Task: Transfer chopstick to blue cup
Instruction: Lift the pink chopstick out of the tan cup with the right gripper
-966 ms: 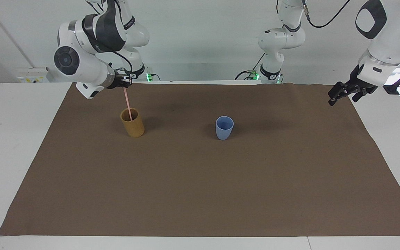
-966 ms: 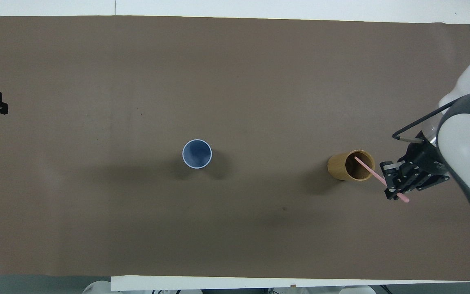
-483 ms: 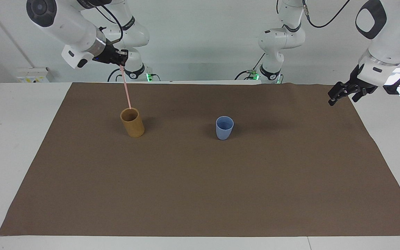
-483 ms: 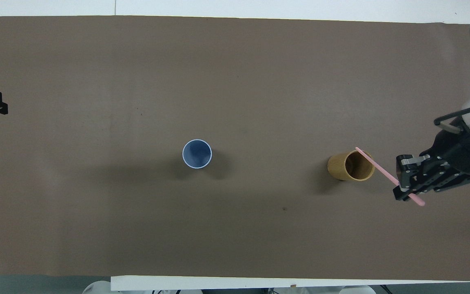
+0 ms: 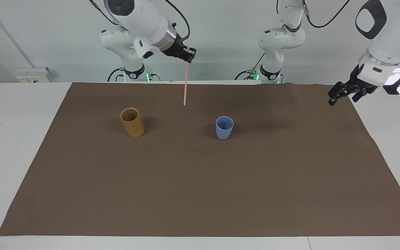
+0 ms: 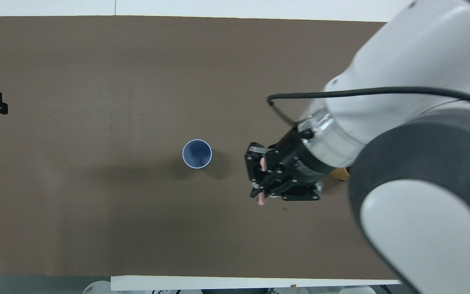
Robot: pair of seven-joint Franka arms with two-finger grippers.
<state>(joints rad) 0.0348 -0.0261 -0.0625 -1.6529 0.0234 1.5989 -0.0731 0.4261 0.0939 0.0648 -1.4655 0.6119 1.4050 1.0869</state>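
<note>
Right gripper [image 5: 187,55] clamps chopstick [image 5: 185,83] by its top, hanging vertical beside blue cup [image 5: 224,127], ready for a drop-in; left gripper [image 5: 337,94] waits open.

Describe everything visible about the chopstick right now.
The chopstick is one thin, straight, pale pink stick with a smooth look. It hangs almost upright in the air, pinched at its top end by the shut right gripper. Its free lower tip touches nothing, over the brown mat between the tan cup and the blue cup.
</note>
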